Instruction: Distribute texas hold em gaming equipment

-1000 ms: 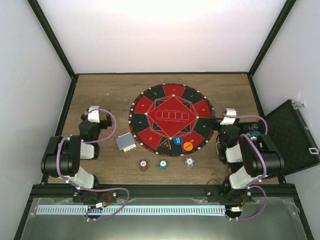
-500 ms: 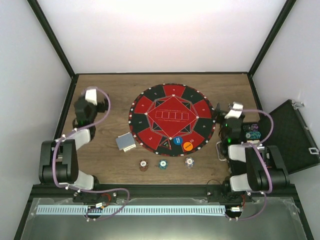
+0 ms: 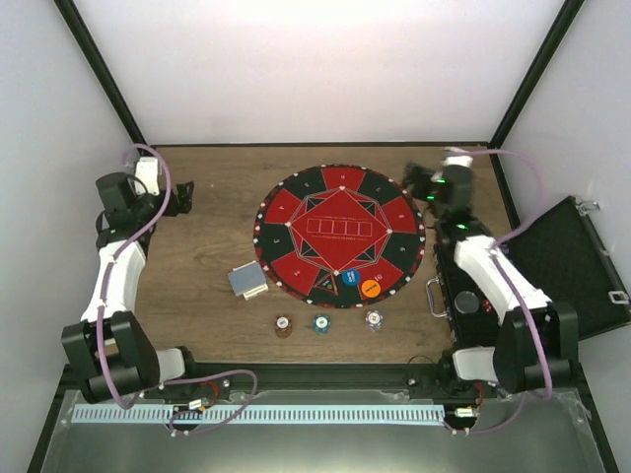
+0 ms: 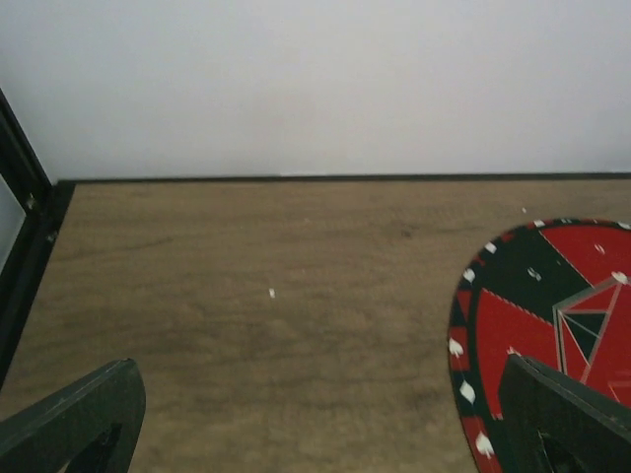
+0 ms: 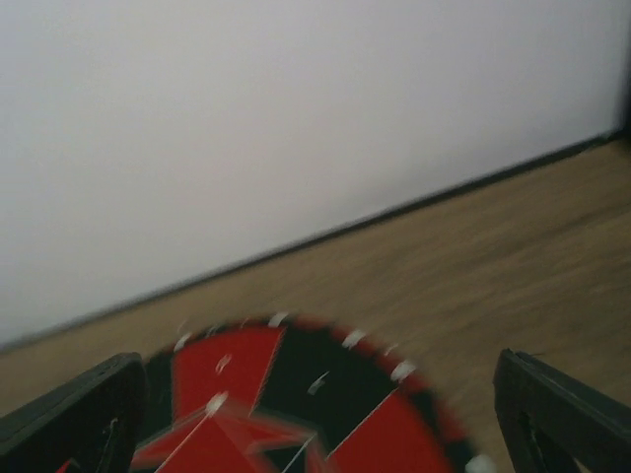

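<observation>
Progress, by my judgement: early. You have both tools empty. The left gripper point(image 4: 317, 414) stands spread wide over bare wood near the far left corner of the table point(image 3: 212, 340). The right gripper point(image 5: 315, 404) is equally spread, with nothing between its jaws, above the far right rim of the mat point(image 3: 340, 180).

Equipment located as follows:
- The deck of cards point(image 3: 247, 281) lies as one stack on the wood, just beside the mat's near left rim, undealt.
- A brown chip point(image 3: 284, 324), a teal chip point(image 3: 320, 322) and a white chip point(image 3: 374, 319) sit in a row off the mat, toward the table's near edge and apart from one another.
- A blue chip point(image 3: 348, 278) and an orange disc point(image 3: 370, 289) rest on the mat's near sectors, close together.

The outlined boxes at the mat's centre and its far sectors hold nothing. I judge that dealing the cards and sharing out the chips remain for you to do.

Surface and room: the table is wood-grain, bounded by a black frame point(image 3: 99, 89), with plain white walls point(image 3: 315, 69) on three sides. A black case point(image 3: 572, 266) lies open at the right edge, its lid hanging out past the frame. The right wrist view is blurred, so fine detail there cannot be confirmed.
</observation>
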`<control>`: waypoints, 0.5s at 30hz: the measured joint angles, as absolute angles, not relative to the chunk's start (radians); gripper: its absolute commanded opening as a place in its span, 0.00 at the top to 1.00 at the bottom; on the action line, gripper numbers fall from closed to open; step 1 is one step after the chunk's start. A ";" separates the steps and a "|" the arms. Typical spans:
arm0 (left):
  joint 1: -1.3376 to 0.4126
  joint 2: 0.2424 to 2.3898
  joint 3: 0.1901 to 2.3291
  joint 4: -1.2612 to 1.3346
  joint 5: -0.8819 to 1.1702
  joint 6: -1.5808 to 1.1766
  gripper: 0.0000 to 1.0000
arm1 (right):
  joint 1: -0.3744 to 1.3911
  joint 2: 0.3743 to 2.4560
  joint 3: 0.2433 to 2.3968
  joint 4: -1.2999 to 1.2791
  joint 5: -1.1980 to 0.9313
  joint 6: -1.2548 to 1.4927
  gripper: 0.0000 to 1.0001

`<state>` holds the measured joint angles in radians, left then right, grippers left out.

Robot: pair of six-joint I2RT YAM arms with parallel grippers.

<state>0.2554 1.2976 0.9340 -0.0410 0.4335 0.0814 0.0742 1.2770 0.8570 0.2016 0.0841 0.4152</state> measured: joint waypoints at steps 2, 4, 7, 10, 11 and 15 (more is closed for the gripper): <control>0.269 1.269 0.935 -0.109 0.455 0.096 0.00 | 0.202 1.312 0.921 0.092 0.119 0.401 0.08; 0.271 1.239 0.935 -0.181 0.471 0.123 0.00 | 0.382 1.357 0.979 -0.001 0.162 0.391 0.11; 0.272 1.213 0.935 -0.266 0.488 0.168 0.00 | 0.638 1.411 1.007 -0.121 0.219 0.399 0.14; 0.274 1.208 0.941 -0.349 0.505 0.215 0.00 | 0.808 1.456 0.999 -0.244 0.246 0.442 0.22; 0.274 1.212 0.948 -0.385 0.512 0.231 0.00 | 0.838 1.467 0.997 -0.275 0.252 0.457 0.25; 0.275 1.223 0.975 -0.459 0.527 0.260 0.00 | 0.930 1.526 0.994 -0.362 0.262 0.516 0.35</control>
<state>0.2752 1.2232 0.9749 -0.4595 0.5266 0.2604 0.9302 1.5257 0.9943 -0.3618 0.2615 0.5159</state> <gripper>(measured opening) 0.999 0.711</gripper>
